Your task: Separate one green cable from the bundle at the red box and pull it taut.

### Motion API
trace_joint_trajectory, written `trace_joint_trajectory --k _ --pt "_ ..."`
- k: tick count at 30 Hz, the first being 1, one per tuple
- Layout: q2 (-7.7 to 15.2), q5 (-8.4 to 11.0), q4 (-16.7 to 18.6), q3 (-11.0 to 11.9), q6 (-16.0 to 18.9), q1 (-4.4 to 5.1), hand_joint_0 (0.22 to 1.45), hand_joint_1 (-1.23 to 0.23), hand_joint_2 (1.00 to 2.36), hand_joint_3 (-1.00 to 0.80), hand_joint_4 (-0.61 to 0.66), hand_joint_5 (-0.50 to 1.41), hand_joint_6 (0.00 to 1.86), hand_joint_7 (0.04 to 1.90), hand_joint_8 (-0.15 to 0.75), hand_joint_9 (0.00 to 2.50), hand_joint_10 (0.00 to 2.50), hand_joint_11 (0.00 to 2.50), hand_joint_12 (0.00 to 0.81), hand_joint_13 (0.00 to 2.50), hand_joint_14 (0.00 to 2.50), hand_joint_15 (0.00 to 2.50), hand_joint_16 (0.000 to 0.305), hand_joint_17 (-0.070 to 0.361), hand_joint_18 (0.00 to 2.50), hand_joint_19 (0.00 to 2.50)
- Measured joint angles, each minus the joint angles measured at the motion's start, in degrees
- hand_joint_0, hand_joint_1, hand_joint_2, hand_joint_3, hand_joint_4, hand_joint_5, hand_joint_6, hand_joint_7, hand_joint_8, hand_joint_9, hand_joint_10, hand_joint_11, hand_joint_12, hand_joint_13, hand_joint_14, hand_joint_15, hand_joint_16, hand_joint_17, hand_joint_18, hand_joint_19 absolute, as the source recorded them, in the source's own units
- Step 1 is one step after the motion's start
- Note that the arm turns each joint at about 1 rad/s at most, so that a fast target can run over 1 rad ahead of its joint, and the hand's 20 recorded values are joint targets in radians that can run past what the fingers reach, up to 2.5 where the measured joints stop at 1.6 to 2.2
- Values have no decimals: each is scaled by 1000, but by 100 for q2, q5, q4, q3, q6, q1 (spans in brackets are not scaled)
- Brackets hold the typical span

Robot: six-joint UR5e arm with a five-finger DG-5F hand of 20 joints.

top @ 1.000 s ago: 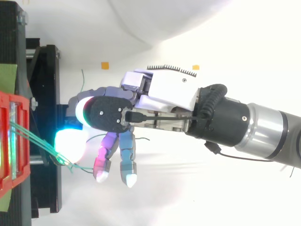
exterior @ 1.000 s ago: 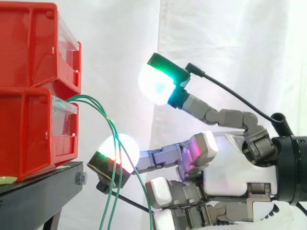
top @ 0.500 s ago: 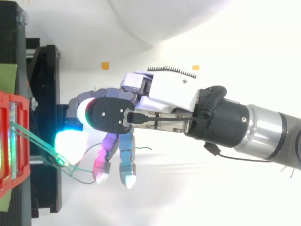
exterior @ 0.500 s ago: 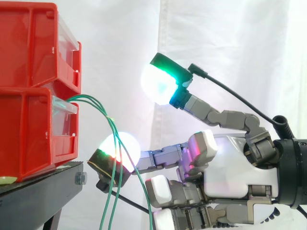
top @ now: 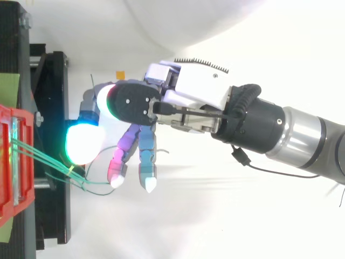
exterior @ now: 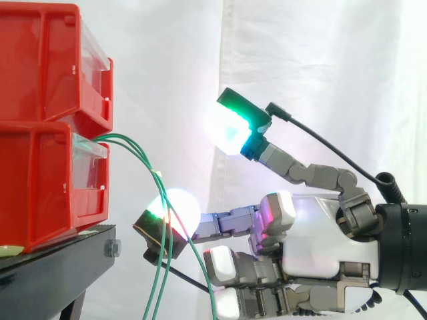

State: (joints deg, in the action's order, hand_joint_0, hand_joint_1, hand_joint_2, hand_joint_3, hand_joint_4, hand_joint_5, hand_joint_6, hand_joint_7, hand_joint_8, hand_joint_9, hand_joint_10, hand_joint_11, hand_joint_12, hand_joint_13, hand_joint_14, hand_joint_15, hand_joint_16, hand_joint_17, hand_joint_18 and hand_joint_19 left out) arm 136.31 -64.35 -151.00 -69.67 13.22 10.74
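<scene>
In the side view you have the hand (exterior: 327, 240) open, its fingers spread wide and gripping nothing. One fingertip (exterior: 232, 127) is raised high above the palm, glowing green and cyan. Another fingertip (exterior: 172, 212) reaches straight forward, glowing white with a green edge. The green cables (exterior: 123, 137) come out of the lower of two stacked red bins (exterior: 40, 180) ahead of the fingertips. They arch toward the hand, then drop down across the forward fingertip; you cannot tell whether they touch it. The bins sit on a black stand (exterior: 60, 273) below and ahead of the hand, and a white curtain (exterior: 313, 67) hangs behind it. In the top view you look down on the hand (top: 199, 100) with its fingers fanned apart. The green cables (top: 43, 158) run together from the red bin (top: 5, 183) to a spot just beside the bright forward fingertip (top: 83, 144). That spot is on the side toward which two other fingers (top: 146, 162) point.
</scene>
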Motion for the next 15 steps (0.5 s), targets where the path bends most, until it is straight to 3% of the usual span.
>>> trace_joint_trajectory --k 9,15 --pt "24 3 195 -2 -93 -84 350 -297 1000 -500 286 78 506 1143 319 1713 5 114 408 1231 10 296 108 243 1231 203" --pt "209 27 444 23 -652 -78 337 -299 1000 -500 317 42 505 1098 341 1443 4 102 444 1064 10 298 111 249 1215 220"
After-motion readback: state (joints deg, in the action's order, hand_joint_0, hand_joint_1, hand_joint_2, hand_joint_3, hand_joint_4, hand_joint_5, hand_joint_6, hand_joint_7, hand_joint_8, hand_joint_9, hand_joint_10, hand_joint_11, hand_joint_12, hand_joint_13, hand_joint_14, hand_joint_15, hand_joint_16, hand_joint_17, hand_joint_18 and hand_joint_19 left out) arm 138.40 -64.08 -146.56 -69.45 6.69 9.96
